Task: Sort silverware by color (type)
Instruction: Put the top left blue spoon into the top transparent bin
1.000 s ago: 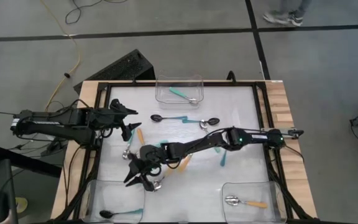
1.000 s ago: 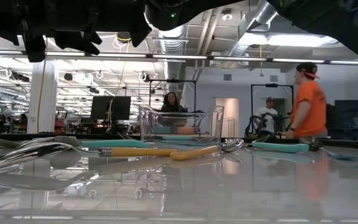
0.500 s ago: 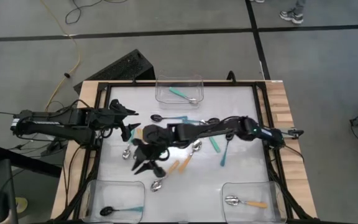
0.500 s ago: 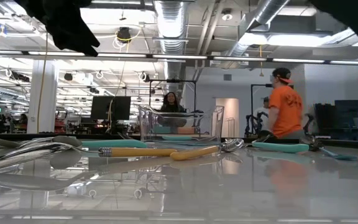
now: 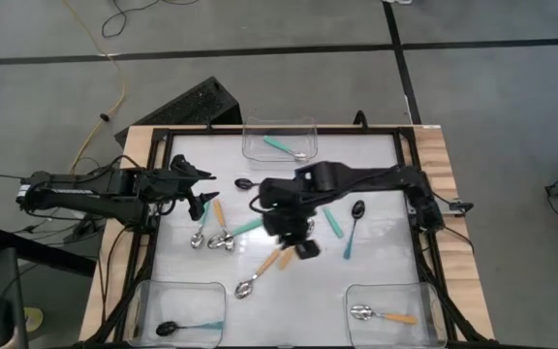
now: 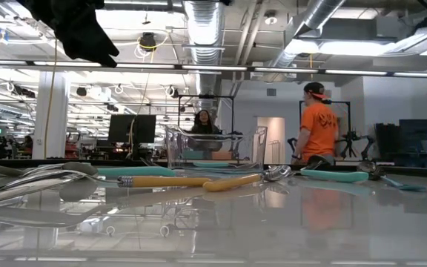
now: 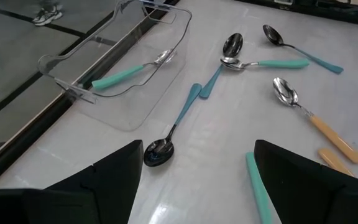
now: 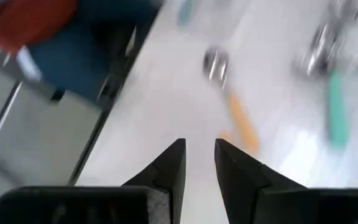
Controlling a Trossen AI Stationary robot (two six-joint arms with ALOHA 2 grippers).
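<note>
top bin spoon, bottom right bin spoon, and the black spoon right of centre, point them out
teal-handled spoon in the top bin [image 5: 281,147], high view, on its teal handle
orange-handled spoon in the bottom right bin [image 5: 396,317], high view, on its orange handle
black-bowled spoon [image 5: 357,208], high view, on its dark bowl

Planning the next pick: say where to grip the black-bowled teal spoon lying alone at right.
Grip the black-bowled spoon mid-handle, from straight above, fingers across it. It lies flat, with bare table on both sides; the handle is straight and slim, the bowl rounded.
</note>
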